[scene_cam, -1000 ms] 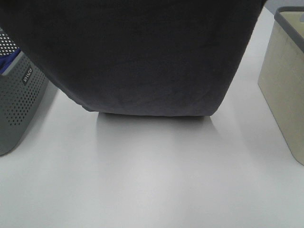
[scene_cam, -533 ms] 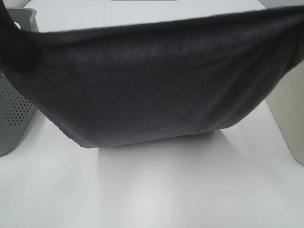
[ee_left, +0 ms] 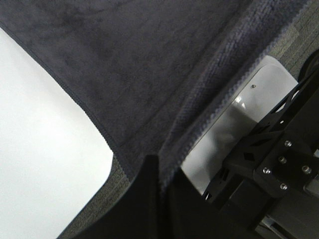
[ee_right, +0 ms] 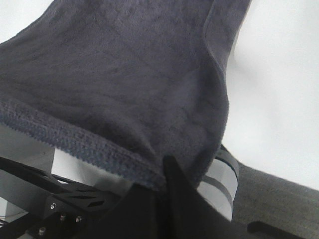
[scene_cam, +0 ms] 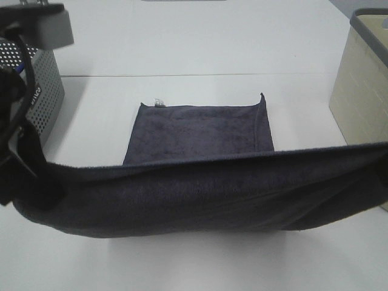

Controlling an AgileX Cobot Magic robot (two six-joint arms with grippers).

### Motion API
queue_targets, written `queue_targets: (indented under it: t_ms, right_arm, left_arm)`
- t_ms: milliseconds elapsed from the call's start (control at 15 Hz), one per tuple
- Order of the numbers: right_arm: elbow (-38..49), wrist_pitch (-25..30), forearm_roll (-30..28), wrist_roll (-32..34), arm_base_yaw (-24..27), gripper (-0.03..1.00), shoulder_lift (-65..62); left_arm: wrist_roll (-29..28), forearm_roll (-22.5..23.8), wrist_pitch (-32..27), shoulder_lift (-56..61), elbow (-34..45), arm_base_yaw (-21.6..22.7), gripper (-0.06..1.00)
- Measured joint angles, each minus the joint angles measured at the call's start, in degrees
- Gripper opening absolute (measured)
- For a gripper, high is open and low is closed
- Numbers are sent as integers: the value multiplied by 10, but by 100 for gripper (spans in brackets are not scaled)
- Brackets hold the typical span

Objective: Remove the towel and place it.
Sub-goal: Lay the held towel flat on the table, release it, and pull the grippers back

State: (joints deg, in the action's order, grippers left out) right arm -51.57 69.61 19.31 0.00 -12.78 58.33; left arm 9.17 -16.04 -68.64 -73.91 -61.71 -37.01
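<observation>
The dark charcoal towel point(scene_cam: 200, 130) lies with its far half flat on the white table point(scene_cam: 182, 48), a small white tag point(scene_cam: 159, 102) at its far left corner. Its near half rises off the table and hangs stretched between both grippers as a long band point(scene_cam: 200, 194). My left gripper point(ee_left: 160, 174) is shut on the towel's hem at the left end; its dark arm point(scene_cam: 18, 145) shows there in the high view. At the right end, my right gripper point(ee_right: 167, 169) is shut on the hem, out of frame in the high view.
A grey perforated basket point(scene_cam: 45, 91) stands at the left edge, close behind the left arm. A beige basket with a grey rim point(scene_cam: 364, 91) stands at the right edge. A seam crosses the table behind the towel.
The towel, which filled the high view a second ago, has come down and toward the near side. Its far half now lies flat on the table; the held edge hangs lower.
</observation>
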Motion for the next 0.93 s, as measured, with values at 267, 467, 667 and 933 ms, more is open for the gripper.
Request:
queue_targets:
  t_ms: [267,467,667,933]
  right_arm:
    - [79,-2,7,5,0,2,-19]
    - [142,-2,9,5,0,2,-19]
    - [170,-2,-13,5,0,2,-19]
    - [195,-2,-48,7,0,2,-19]
  left_arm:
    - [-1,-36,6,-3,50,-7,0]
    - [5,-76,14,-24,93,-9,0]
    - [25,-103,15,-71,102,-28,0]
    - [31,-109,20,-144,102,-88,0]
